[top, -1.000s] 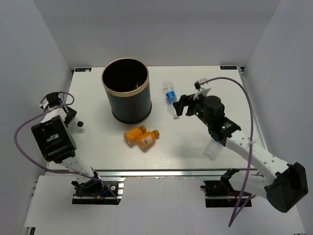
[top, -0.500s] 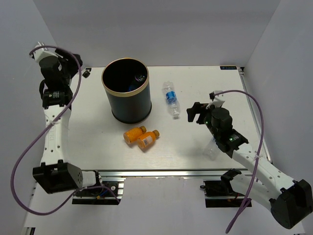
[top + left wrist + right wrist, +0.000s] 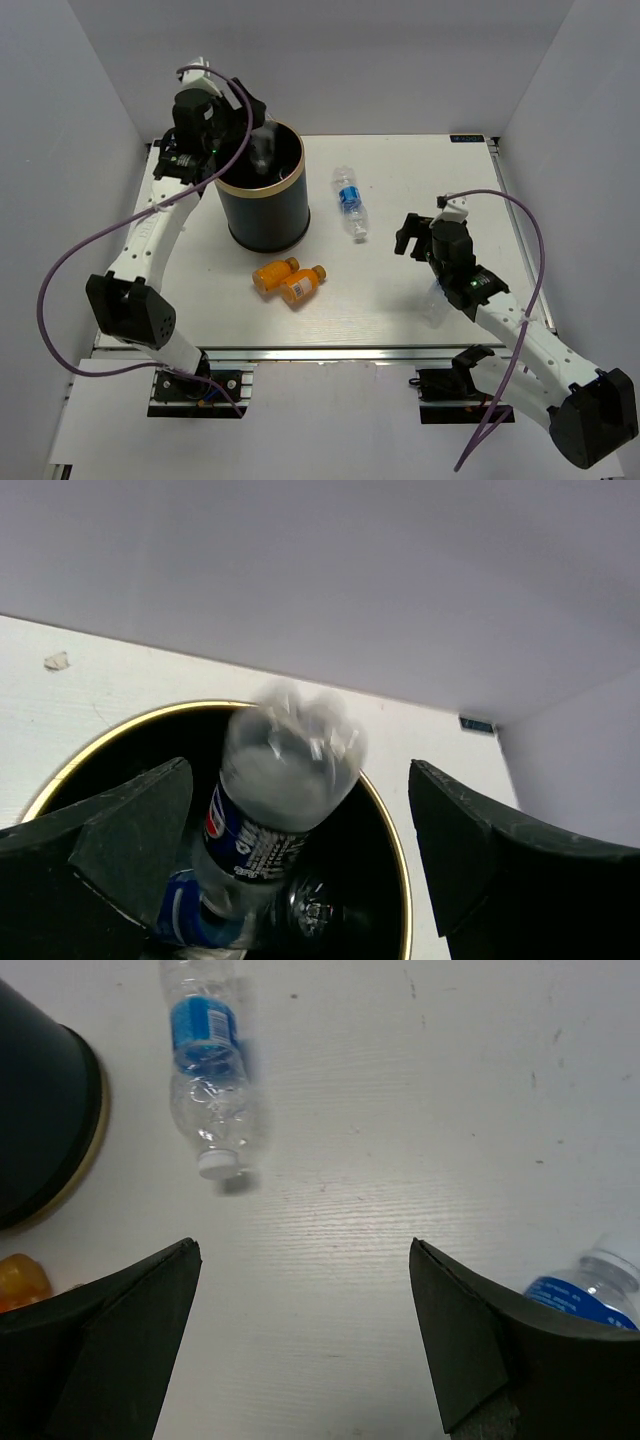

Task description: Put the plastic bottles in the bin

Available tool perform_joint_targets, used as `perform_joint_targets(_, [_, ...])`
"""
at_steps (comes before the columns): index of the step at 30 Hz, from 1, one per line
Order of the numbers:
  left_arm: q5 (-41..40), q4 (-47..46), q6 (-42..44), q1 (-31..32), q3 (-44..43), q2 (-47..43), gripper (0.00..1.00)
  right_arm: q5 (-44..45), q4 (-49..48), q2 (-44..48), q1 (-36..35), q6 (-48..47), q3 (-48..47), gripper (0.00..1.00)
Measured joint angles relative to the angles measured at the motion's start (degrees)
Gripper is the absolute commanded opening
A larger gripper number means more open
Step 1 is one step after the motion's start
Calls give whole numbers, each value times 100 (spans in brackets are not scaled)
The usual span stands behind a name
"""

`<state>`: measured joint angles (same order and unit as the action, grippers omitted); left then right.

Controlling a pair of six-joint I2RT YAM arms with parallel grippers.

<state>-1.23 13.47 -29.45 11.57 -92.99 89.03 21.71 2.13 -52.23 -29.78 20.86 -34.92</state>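
Overhead view of a white table [image 3: 200,300] with two robot arms. The left arm reaches up and across so that the left gripper [image 3: 300,768] is over the mouth of the bin [image 3: 262,215], a tall dark bucket with a gold rim near the far left of the table.

The wrist view shows its two black fingers [image 3: 130,830] spread wide. Between them is a clear bottle [image 3: 285,790] with a blue label, blurred, base toward the camera and cap end down inside the rim. There is a gap on each side of it, so neither finger touches it and the gripper holds nothing. Deeper in the bin lies something else with a blue label [image 3: 190,920], only partly visible.

A second clear bottle [image 3: 349,203] lies on its side on the table just right of the bin, not touching it, with its white cap toward the near edge. Two orange bottles [image 3: 275,273] lie side by side in front of the bin.

The right gripper [image 3: 302,1250] hangs over bare table to the right of the second bottle, jaws wide apart and empty. A third clear bottle [image 3: 585,1285] lies beside the right arm, partly hidden by it from above.
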Motion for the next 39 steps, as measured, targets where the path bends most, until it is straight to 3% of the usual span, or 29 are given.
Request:
perform_joint_targets(12, [-417, 599, 481, 225, -966, 216, 98, 557, 1482, 13, 651, 881, -13, 89])
perform_joint_targets(17, [-1530, 916, 719, 216, -929, -76, 98, 988, 2308, 24, 997, 1329, -22, 89])
perform_joint_targets(22, [-2804, 896, 448, -186, 612, -1438, 98, 1252, 2835, 4, 1362, 1582, -59, 89])
perform_joint_targets(27, [-3136, 1012, -511, -1071, 2743, -2896, 98, 1115, 2889, -284, 1735, 1585, -85, 89])
perform_joint_targets(34, [-3178, 1534, -1403, -1150, 3757, -2669, 98, 490, 2341, -1237, 2098, 1464, -74, 87])
perform_joint_targets(39, [-3060, 1587, -1519, -1150, 3989, -2719, 98, 24, 1821, -1871, 2197, 1427, 83, 66])
